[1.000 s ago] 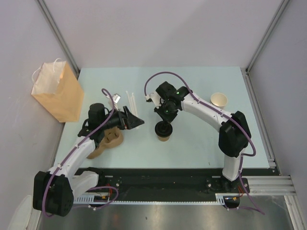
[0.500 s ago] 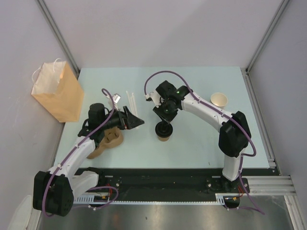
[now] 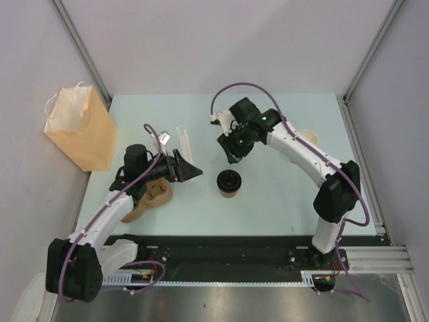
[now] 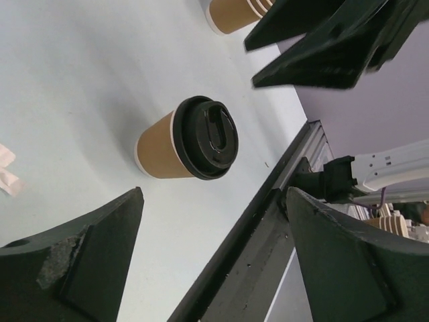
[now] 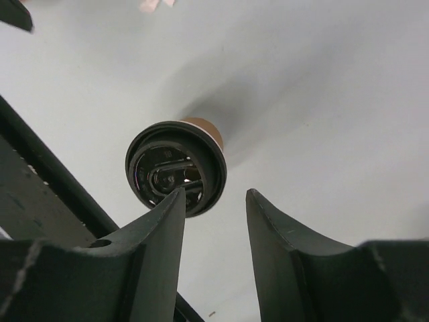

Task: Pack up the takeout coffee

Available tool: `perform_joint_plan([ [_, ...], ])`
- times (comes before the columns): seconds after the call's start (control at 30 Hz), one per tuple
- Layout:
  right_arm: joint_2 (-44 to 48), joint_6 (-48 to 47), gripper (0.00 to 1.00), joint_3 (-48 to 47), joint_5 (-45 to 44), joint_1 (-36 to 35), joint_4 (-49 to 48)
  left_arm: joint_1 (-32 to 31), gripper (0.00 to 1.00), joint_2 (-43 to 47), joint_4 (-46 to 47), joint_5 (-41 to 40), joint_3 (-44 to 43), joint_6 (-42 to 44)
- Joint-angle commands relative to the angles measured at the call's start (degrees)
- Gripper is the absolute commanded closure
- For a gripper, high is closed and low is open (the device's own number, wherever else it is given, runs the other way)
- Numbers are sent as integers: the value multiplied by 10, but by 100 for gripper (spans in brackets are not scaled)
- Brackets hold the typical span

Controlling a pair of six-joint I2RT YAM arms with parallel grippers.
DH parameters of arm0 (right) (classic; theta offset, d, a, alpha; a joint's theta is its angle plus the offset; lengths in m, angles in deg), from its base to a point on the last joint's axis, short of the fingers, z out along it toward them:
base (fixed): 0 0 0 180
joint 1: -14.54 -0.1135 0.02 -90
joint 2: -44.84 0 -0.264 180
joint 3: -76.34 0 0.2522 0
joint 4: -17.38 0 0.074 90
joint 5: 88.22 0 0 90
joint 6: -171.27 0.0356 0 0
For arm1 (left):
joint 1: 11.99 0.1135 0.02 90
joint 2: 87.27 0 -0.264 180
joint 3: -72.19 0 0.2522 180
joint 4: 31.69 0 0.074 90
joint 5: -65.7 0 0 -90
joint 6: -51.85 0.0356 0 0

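The takeout coffee (image 3: 229,182), a tan paper cup with a black lid, stands upright on the table between the two arms. It also shows in the left wrist view (image 4: 188,137) and the right wrist view (image 5: 176,168). My right gripper (image 3: 233,155) hangs above and just behind the cup, open and empty (image 5: 216,192), touching nothing. My left gripper (image 3: 194,171) is to the left of the cup, open wide and empty (image 4: 214,193), pointing at it. The brown paper bag (image 3: 80,131) stands at the far left.
A brown pulp carrier tray (image 3: 153,198) lies under the left arm. White stir sticks (image 3: 181,139) lie behind the left gripper. The stack of lidless cups (image 3: 310,136) is partly hidden behind the right arm and also shows in the left wrist view (image 4: 231,13).
My right gripper has lifted off the coffee cup and moved back and to the right, so the arm now partly covers the cup stack. The cup and the left arm stay put.
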Motion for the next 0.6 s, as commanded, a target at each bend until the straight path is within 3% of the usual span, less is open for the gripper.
perform_joint_plan([
  [0.0,86,19,53,-16,121,59,-1,-16,20,-13,37,49,-30,1],
  [0.07,116,49,55,23,193,103,-13,-35,29,-27,39,59,-46,-2],
  [0.1,132,71,56,45,287,120,-51,-42,37,-44,47,74,-51,-4],
  [0.2,170,189,59,174,442,183,-151,-74,52,-84,70,94,-74,-12],
  [0.37,155,226,68,242,487,181,-177,-119,71,-158,79,122,-123,-14],
  [0.4,145,241,71,249,492,180,-194,-122,81,-173,85,126,-126,-20],
  [0.5,126,263,74,263,499,170,-219,-135,96,-216,87,138,-145,-25],
  [0.57,114,271,76,265,503,165,-227,-137,100,-237,94,144,-153,-28],
])
